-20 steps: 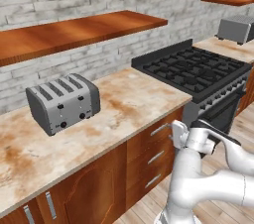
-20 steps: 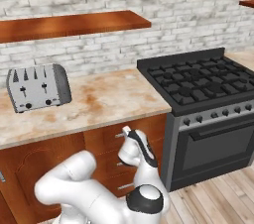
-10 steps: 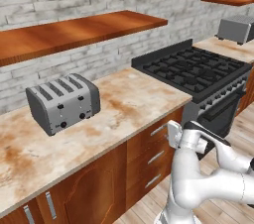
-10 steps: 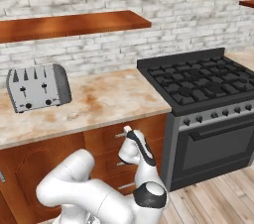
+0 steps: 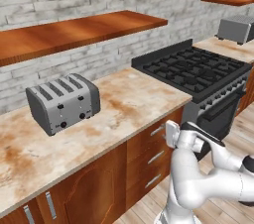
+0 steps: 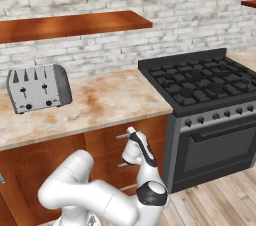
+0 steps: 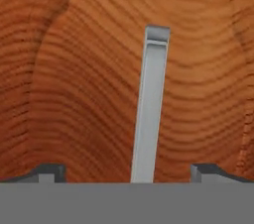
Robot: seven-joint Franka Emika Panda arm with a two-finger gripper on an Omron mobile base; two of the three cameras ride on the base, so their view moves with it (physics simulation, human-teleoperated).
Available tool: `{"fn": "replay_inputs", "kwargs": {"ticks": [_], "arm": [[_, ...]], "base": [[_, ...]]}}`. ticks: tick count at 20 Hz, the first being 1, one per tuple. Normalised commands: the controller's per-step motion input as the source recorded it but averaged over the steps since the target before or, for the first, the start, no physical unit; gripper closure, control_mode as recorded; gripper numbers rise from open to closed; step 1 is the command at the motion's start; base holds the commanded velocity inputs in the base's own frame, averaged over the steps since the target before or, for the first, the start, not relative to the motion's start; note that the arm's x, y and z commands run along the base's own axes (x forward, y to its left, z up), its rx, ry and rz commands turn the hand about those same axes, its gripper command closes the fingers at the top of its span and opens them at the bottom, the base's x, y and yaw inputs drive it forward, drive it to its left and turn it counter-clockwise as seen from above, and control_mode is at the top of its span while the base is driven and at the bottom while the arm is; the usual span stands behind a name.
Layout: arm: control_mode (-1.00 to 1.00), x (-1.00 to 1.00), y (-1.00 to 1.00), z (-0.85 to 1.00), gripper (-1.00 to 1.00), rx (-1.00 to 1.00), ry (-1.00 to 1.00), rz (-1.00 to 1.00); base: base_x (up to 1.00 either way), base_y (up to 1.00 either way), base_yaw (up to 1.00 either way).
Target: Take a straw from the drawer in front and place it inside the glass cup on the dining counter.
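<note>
The drawer (image 5: 145,140) is the top reddish-brown one under the marble worktop, and it is shut. Its slim silver handle (image 5: 158,130) runs across its front. My gripper (image 5: 168,134) is right at that handle, also seen low before the drawer front (image 6: 107,139) as the gripper (image 6: 130,131). In the hand view the handle (image 7: 149,109) runs between my two fingertips (image 7: 49,171), with the gripper (image 7: 126,172) open around it and the wood (image 7: 79,94) close behind. The straw is hidden. The glass cup and the dining counter are out of view.
A silver toaster (image 5: 63,102) stands on the marble worktop (image 5: 124,104). A black gas stove (image 5: 198,69) with its oven (image 6: 220,145) is just right of the drawers. Two more drawers (image 5: 151,168) lie below. A cabinet door (image 5: 84,193) is to the left.
My hand has moved a little closer to the drawer front, bringing the fingers around the handle. The jaws have stayed open and the drawer has stayed shut.
</note>
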Motion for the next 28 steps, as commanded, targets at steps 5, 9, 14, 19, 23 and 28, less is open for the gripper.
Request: {"fn": "replay_inputs", "kwargs": {"ticks": [5,9,14,19,23,28], "arm": [[-1.0,0.29,0.0,-0.2,-1.0,0.05,0.0,0.0],[-1.0,0.1,0.0,-0.3,-1.0,0.05,0.0,0.0],[-1.0,0.0,0.06,-0.42,-1.0,0.06,0.0,0.0],[-1.0,0.04,0.17,-0.39,-1.0,0.14,-0.04,0.0],[-1.0,0.1,0.23,-0.44,-1.0,0.2,-0.12,0.0],[-1.0,0.1,0.26,-0.64,-1.0,0.22,-0.13,0.0]], "base": [[0.0,0.0,0.0],[0.0,0.0,0.0],[0.0,0.0,0.0],[0.0,0.0,0.0],[0.0,0.0,0.0],[0.0,0.0,0.0]]}}
